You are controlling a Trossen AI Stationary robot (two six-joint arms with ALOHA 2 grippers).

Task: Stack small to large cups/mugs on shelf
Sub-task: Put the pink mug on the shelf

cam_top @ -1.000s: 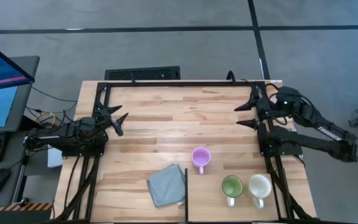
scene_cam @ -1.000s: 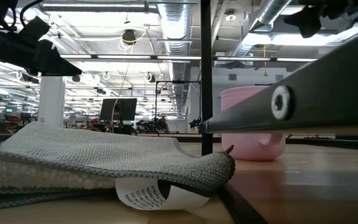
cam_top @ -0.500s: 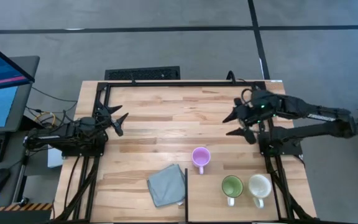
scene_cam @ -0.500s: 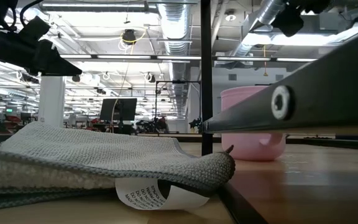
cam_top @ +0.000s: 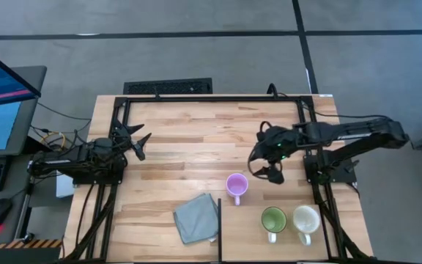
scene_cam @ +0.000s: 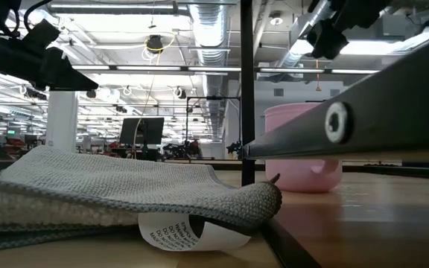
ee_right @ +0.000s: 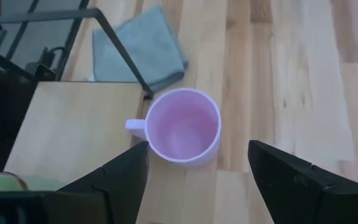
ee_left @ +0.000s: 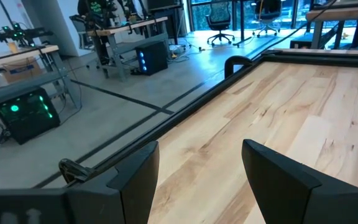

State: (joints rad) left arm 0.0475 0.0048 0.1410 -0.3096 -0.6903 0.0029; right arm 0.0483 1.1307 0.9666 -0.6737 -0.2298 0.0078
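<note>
Two open-jawed grippers, right gripper (cam_top: 262, 163) near purple mug (cam_top: 237, 184), grey cloth (cam_top: 196, 217) beside, left gripper (cam_top: 139, 141) apparently idle.

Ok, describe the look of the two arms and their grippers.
Both arms are dark, near-black jointed links ending in a two-finger gripper. The left gripper has pointed black fingers that are flat, angular plates with bevelled tips. The right gripper looks the same, with a small green light glowing near its wrist and thin black cable looping by it. No markings can be made out.
</note>
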